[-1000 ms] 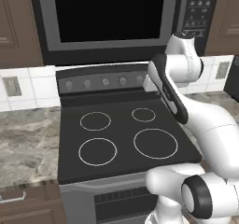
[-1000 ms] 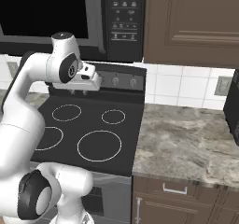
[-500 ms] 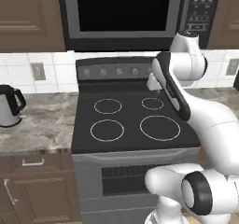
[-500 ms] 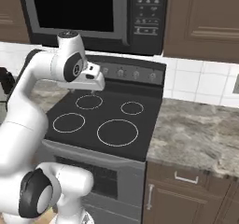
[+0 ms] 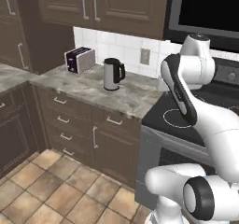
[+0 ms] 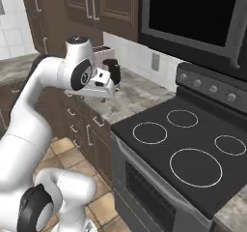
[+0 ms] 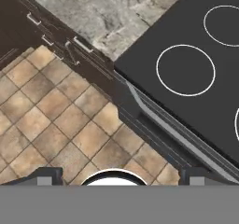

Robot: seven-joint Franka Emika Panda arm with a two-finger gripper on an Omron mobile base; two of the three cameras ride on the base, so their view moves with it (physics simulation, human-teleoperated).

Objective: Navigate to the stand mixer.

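The arm is seen folded above the black stove [image 6: 193, 149], its gripper [image 6: 114, 71] carried empty over the stove's front edge; the fingers [image 7: 46, 175] are judged to stand apart. A steel kettle [image 5: 112, 73] and a toaster [image 5: 79, 59] are seen on the marble tabletop [image 5: 93, 90] to the stove's left. The stand mixer's position, and its direction from the fingers, cannot be told.

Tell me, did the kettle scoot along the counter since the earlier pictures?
No. The kettle sits on the marble counter left of the stove, as before. The camera swung left, shifting the whole picture.
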